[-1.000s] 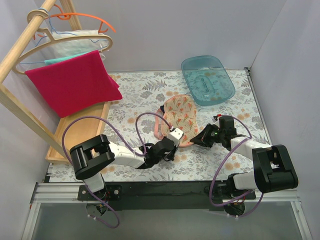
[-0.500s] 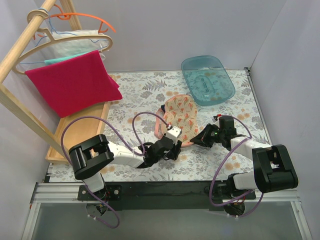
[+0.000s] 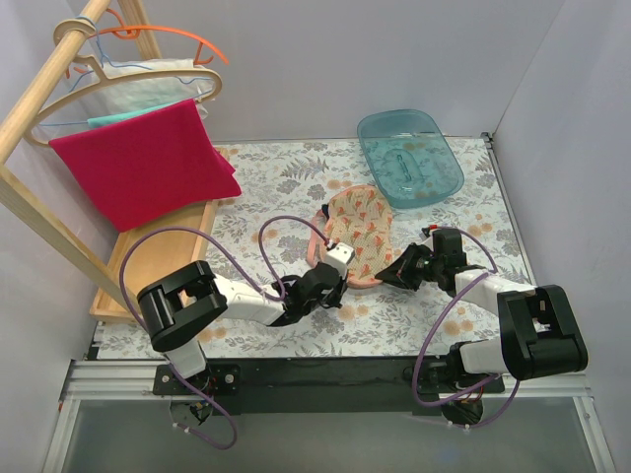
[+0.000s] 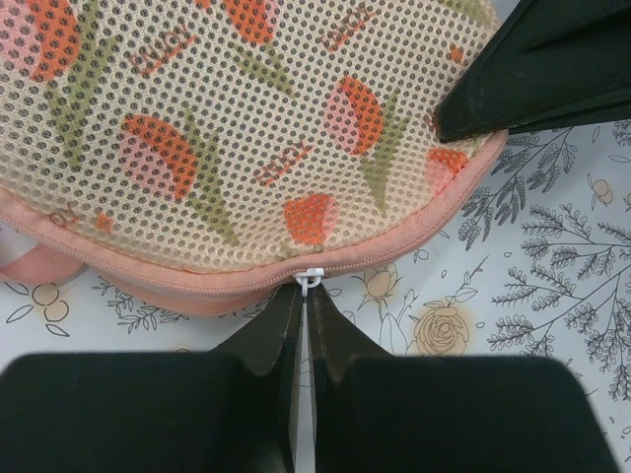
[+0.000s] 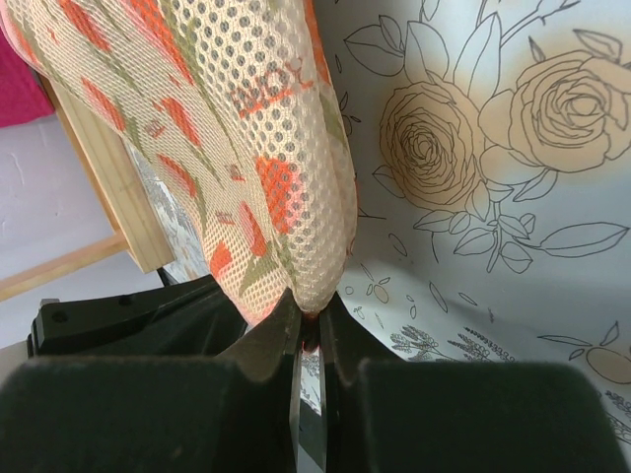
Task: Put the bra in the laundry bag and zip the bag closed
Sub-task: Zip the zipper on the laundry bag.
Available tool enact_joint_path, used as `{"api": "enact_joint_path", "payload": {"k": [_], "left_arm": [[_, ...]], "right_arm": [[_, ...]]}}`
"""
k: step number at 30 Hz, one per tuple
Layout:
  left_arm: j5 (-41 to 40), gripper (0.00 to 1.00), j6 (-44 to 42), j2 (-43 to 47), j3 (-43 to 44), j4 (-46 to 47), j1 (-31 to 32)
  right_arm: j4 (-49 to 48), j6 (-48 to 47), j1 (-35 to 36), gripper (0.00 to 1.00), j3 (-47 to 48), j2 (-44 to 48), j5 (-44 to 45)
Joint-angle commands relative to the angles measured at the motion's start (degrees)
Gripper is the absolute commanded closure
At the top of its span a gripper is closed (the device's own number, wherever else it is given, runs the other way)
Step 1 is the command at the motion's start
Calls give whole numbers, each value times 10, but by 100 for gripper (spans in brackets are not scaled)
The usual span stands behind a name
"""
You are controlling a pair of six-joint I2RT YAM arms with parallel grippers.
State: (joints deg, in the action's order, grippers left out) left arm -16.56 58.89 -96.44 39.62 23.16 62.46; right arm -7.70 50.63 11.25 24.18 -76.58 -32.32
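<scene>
**Both sets of fingers clamped on the mesh laundry bag**

A flat surface (image 3: 276, 177) covered in a pale cloth printed with grey leaves and line-drawn roses fills the middle of the top view. Along its left side stands a slanted wooden rack (image 3: 49, 232) of light, round-edged timber. A soft red towel (image 3: 138, 168) hangs from it in a broad rectangle, with a thin orange hanger (image 3: 197, 41) above.

At the far right sits a translucent teal plastic tub (image 3: 409, 158), oval with rounded corners.

Two black-and-white arms reach in from the near edge, the left arm (image 3: 237, 296) and the right arm (image 3: 493, 286), each trailing a looping purple cable.

Between them, near the centre of the surface, lies the laundry bag (image 3: 360, 227). It is a rounded, padded pouch of cream honeycomb mesh printed with orange-red flowers and green stems, edged by a peach-pink zipper band.

The left fingers (image 4: 276, 335), dark wedges tapering to narrow points, are pressed together on the small white zipper pull (image 4: 311, 278) at the bag's near edge.

The right fingers (image 5: 266, 340) are closed too, pinching the bag's rim at its near right end, so the mesh rises from them in a taut curve.
</scene>
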Motion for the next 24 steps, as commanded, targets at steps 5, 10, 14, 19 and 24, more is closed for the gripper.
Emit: {"api": "enact_joint_path", "payload": {"k": [5, 10, 14, 19, 24], "left_arm": [[5, 100, -17, 45, -23, 29, -9], [1, 100, -21, 63, -33, 27, -9], [2, 100, -33, 72, -45, 22, -15], [-5, 100, -54, 83, -60, 13, -21], [-15, 100, -84, 103, -87, 3, -29]], "right_arm": [[0, -11, 3, 88, 3, -5, -19], [1, -14, 3, 88, 4, -7, -17], [7, -34, 2, 88, 12, -17, -13], [76, -112, 2, 91, 60, -47, 5], [146, -170, -2, 94, 100, -58, 39]]}}
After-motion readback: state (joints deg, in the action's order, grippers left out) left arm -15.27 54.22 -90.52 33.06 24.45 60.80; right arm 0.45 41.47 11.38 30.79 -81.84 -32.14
